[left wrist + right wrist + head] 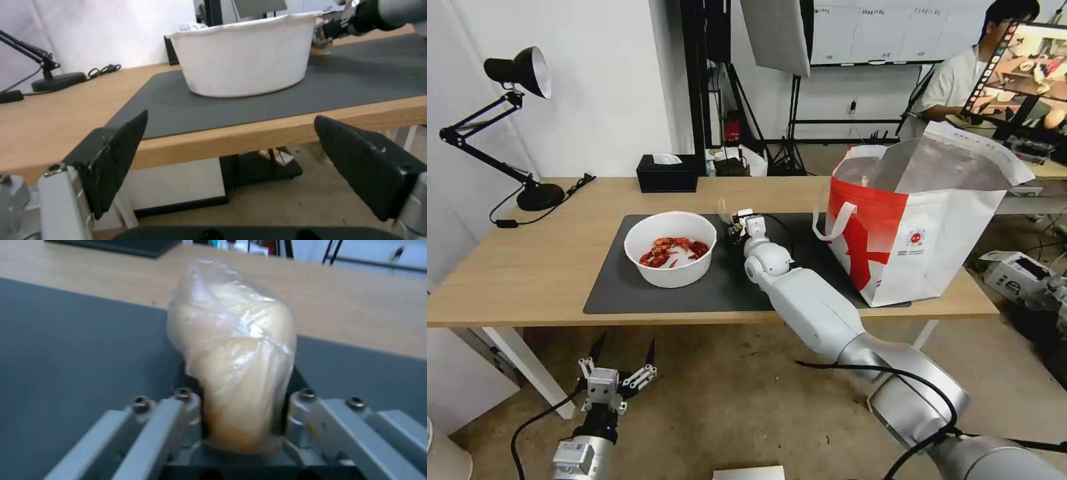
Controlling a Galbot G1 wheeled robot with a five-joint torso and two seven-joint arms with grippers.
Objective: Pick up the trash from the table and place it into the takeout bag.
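A white bowl of red crayfish shells [670, 248] sits on the dark mat [627, 287] of the light-wood table [527, 267]; its side wall [245, 63] faces the left wrist view. To the bowl's right, my right gripper [735, 223] is shut on a clear bag with a yellowish bun [231, 350], low over the mat's far part. The bun stands upright between the fingers [186, 400]. The red-and-white takeout bag [920, 233] stands open at the table's right end. My left gripper [624, 357] is open just in front of the table's front edge, its pads [120, 156] wide apart.
A black tissue box [667, 173] stands at the table's far edge, behind the bowl. A black desk lamp [520, 133] with its cord occupies the far left corner. White table legs [527, 367] stand near my left arm. Equipment lies on the floor at the right [1020, 277].
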